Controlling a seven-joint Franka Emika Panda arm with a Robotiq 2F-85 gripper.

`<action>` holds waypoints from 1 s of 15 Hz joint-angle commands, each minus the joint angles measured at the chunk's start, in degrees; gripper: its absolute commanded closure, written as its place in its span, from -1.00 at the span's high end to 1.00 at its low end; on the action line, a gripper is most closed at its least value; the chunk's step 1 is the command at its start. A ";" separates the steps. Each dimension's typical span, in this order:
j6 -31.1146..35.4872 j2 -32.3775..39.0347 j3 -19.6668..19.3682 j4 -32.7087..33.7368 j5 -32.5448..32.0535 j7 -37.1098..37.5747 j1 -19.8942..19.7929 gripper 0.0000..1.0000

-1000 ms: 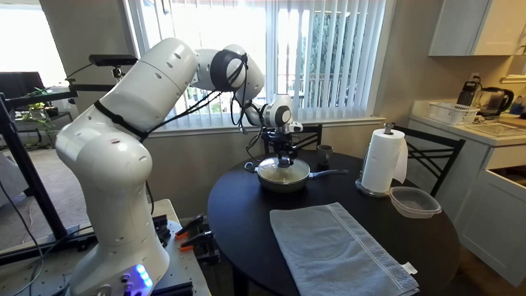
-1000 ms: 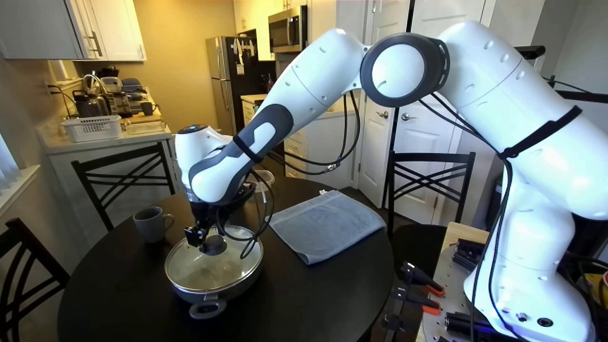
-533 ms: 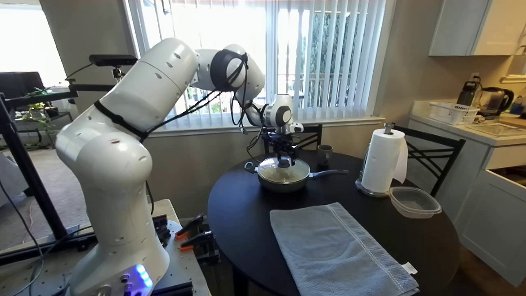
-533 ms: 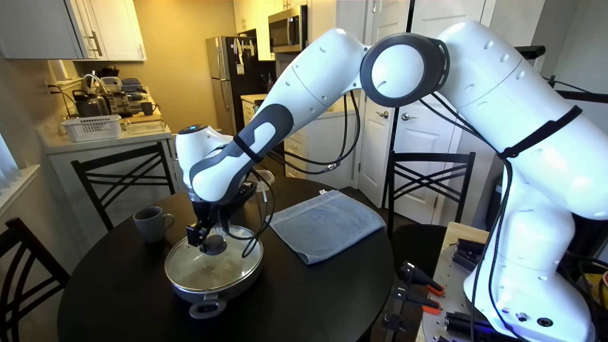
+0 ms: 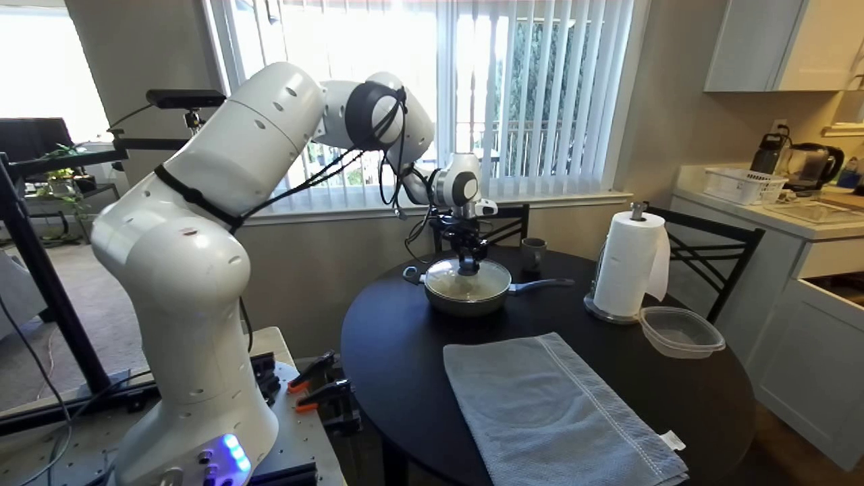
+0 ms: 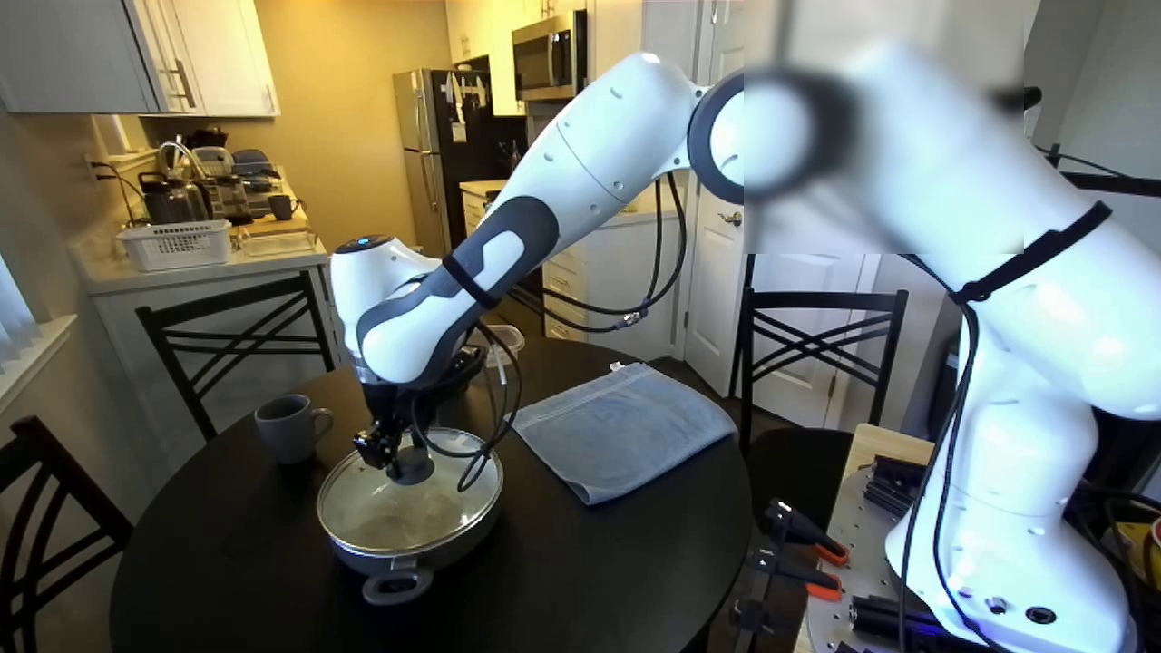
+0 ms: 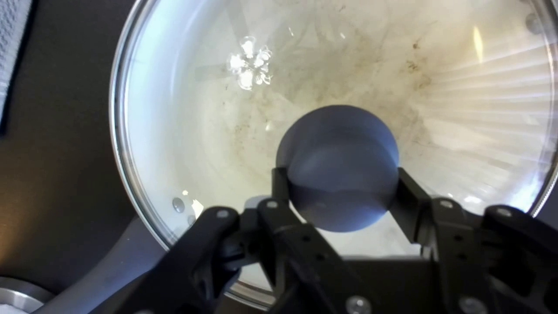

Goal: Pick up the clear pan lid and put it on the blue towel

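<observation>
The clear pan lid (image 5: 447,282) rests on the pan (image 5: 462,308), its metal rim following the pan's edge in both exterior views. In the wrist view the dark round knob (image 7: 342,148) of the lid fills the space between the fingers of my gripper (image 7: 341,187); both fingers press against its sides, so the gripper is shut on it. Through the glass (image 7: 209,131) the pale pan inside shows. The blue towel (image 5: 560,412) lies on the table in front of the pan, and a corner of the towel (image 7: 9,48) enters the wrist view at upper left.
A grey mug (image 6: 288,428) stands beside the pan. The pan's long handle (image 5: 545,285) points toward the paper towel roll (image 5: 629,266), near a clear plastic container (image 5: 680,332). Black chairs (image 6: 245,340) ring the round table (image 6: 590,562). Loose cables hang by the wrist.
Half a second ago the fingers stood wide around the knob; they have since closed onto it. The pan and lid have shifted very slightly. The towel has not moved.
</observation>
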 commanded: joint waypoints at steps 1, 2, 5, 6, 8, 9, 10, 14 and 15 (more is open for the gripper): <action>-2.36 0.01 -0.28 0.68 1.07 0.61 0.20 -0.35; -2.42 -0.03 -0.28 0.66 1.09 0.66 0.20 -0.35; -2.46 -0.07 -0.38 0.64 1.04 0.78 0.20 -0.35; -2.38 -0.29 -0.48 0.53 0.93 0.94 0.29 -0.35; -2.11 -2.01 -0.39 -0.48 0.89 1.36 0.61 -0.35; -2.52 -3.23 -0.48 -1.03 0.74 1.79 0.98 -0.35; -2.86 -3.94 -0.66 -1.27 0.50 2.20 1.30 -0.35; -4.29 -6.83 -1.22 -1.56 -0.20 3.18 2.28 -0.35; -4.95 -7.51 -1.45 -1.55 -0.38 3.61 2.47 -0.35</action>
